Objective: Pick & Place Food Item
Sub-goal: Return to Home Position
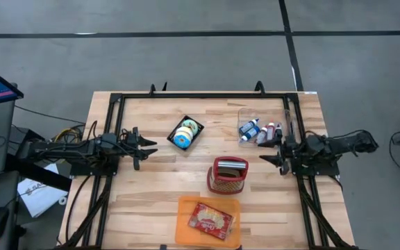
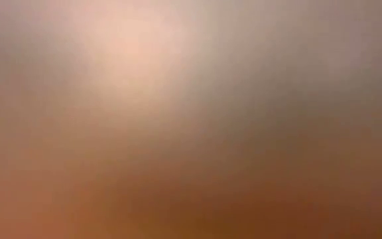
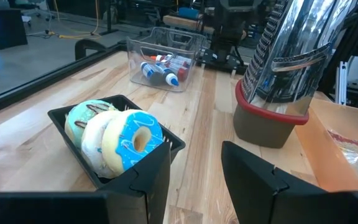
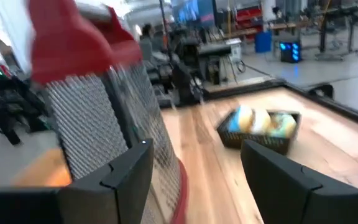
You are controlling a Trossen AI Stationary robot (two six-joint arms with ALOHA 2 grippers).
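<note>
In the left wrist view, a black rectangular plastic bin (image 3: 58,115) is seen holding three ring donuts set on edge side by side. A blue-iced ring donut (image 3: 135,140) is nearest the left tool, a white-iced ring donut (image 3: 97,142) is in the middle, and a pale green-iced ring donut (image 3: 79,117) is behind. A clear plastic box (image 1: 273,114) at the far right of the wooden bench (image 1: 151,201) contains small bottles (image 1: 250,129). An orange plastic tray (image 1: 186,208) at the near edge carries a red snack packet (image 1: 211,221). A metal box grater with red trim (image 1: 228,175) stands just beyond it. The left tool (image 3: 194,180) is held low at the left of the bench, fingers apart with nothing between them. The bin lies just to its right, untouched. The right tool (image 4: 197,171) is likewise parted and empty at the right, with the grater close before it and the bin farther off.
</note>
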